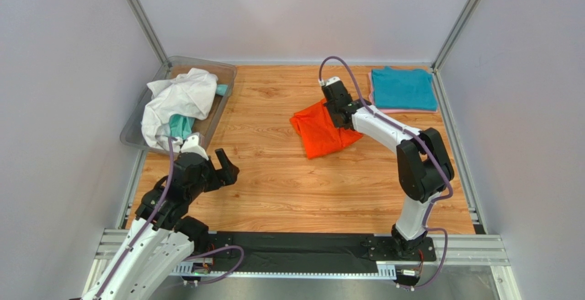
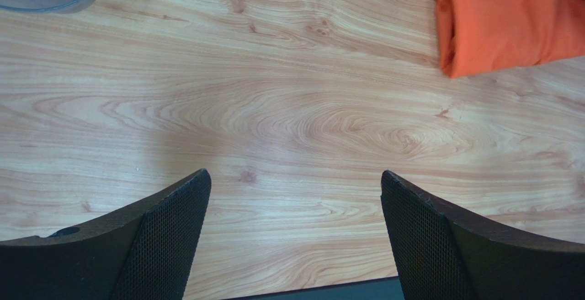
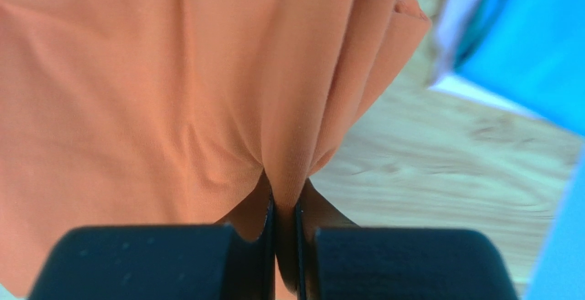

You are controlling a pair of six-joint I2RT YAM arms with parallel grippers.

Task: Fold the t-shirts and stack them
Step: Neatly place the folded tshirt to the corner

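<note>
Three grey walls (image 1: pixel 295 12) round a wood-grain table (image 1: pixel 274 176); left pincer (image 1: pixel 221 173) agape, right pincer (image 3: pixel 283 207) tight on orange t-shirt (image 1: pixel 317 135).

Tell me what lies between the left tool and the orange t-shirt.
Only bare wooden table: nothing lies between the open left tool and the orange t-shirt. The left wrist view shows it best; the top view agrees.

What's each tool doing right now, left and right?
Left tool: open, holding nothing.
Right tool: closed on the orange t-shirt.
</note>
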